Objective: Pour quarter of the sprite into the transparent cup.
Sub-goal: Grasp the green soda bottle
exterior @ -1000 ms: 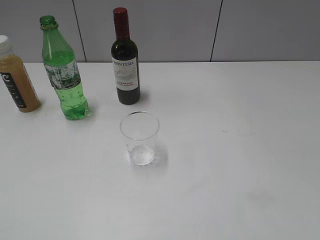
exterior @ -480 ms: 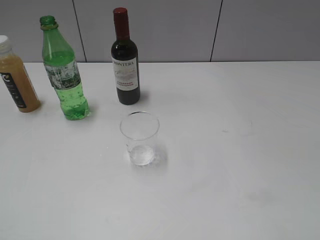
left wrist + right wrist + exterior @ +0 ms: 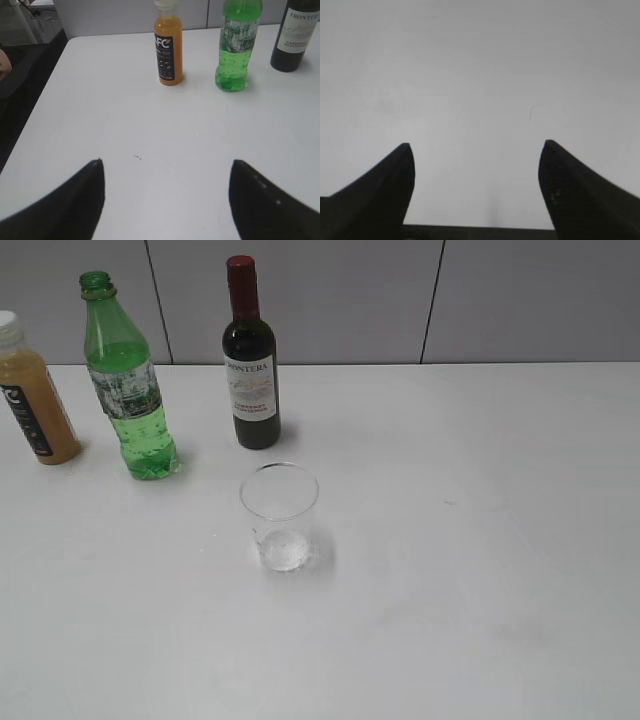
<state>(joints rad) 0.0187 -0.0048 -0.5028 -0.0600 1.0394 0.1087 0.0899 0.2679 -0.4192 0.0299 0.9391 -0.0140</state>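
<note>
Sprite (image 3: 127, 390) stands upright at the upper left of the exterior view, a green cap on its neck, with green liquid filling roughly its lower half. The cup (image 3: 280, 517) sits near the centre of that view, lower and to the right of the sprite, apart from it and seemingly empty. A wine bottle (image 3: 250, 360) stands above the cup, and a juice bottle (image 3: 32, 395) is at the far left edge. No arm appears in the exterior view. In the left wrist view the left end effector (image 3: 167, 172) is spread wide and holds nothing, hovering over bare desk (image 3: 150, 130) with the sprite in the upper right of that frame, well ahead of its fingers. The right end effector (image 3: 476, 172) is likewise wide open and empty, facing only blank desk. The task looks to be at its very start: nothing is grasped, so reaching for the sprite is the step in hand. The next move likely calls for the left end effector to advance toward the sprite, straddle its label band, and close firmly without knocking the juice bottle beside it.
</note>
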